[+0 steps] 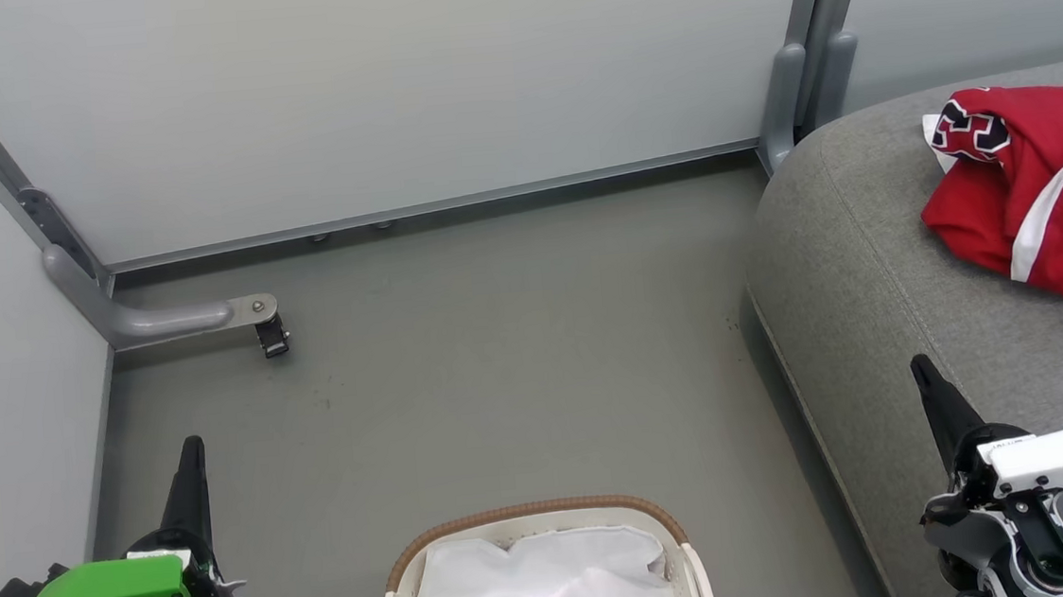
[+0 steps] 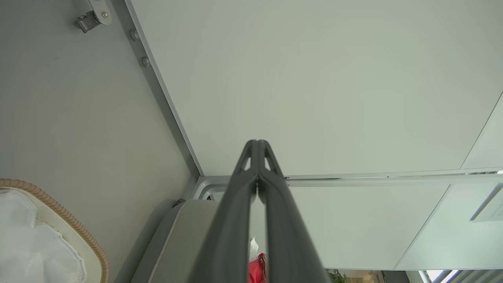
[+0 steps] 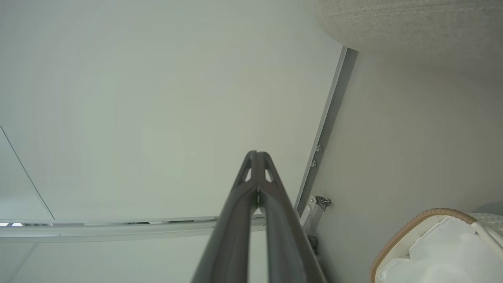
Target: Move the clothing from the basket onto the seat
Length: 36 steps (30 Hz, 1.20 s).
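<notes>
Currently, item one: my left gripper (image 1: 191,446), fingers pressed together, nothing held, hanging over the floor (image 1: 497,339) to the left of the basket (image 1: 529,510)

Item two: my right gripper (image 1: 921,365), likewise closed tight and empty, at the front edge of the seat (image 1: 870,262)

Item three: the clothing (image 1: 1045,192), red with white trim, heaped on the seat, well apart from both grippers

Item four: the basket, white liner cloth (image 1: 544,582) inside, its near part cut off from sight

Handling note: I judge the transfer done or nearly so; best to check the basket's hidden part for red fabric and leave the liner alone
</notes>
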{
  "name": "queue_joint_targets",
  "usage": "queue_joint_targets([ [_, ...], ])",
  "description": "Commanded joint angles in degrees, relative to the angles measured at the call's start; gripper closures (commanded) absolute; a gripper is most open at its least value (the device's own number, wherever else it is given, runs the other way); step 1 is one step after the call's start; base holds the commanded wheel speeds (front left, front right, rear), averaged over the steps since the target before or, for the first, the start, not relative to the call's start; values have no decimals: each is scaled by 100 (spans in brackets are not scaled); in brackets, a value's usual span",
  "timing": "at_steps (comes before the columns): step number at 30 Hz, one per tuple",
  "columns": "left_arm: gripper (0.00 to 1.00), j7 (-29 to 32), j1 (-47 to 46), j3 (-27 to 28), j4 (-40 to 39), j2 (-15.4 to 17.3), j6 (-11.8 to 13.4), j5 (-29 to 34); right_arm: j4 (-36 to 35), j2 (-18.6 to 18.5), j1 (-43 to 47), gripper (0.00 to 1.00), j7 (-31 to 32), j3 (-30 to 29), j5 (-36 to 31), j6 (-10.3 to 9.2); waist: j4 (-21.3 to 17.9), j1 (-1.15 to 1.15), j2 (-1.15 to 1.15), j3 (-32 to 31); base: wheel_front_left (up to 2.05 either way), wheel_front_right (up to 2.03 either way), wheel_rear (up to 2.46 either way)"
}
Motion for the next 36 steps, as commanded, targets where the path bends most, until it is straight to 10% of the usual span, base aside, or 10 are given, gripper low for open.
queue_joint_targets([
  [1,100,32,-115,24,-46,-1,-28,-127,-50,-36,53,100,26,-24,120,-3,-2,0,0,-3,0,0,0],
  [36,100,128,-112,33,-99,-5,-26,-475,-106,-38,87,100,120,-56,509,-3,-13,0,0,-27,0,0,0],
])
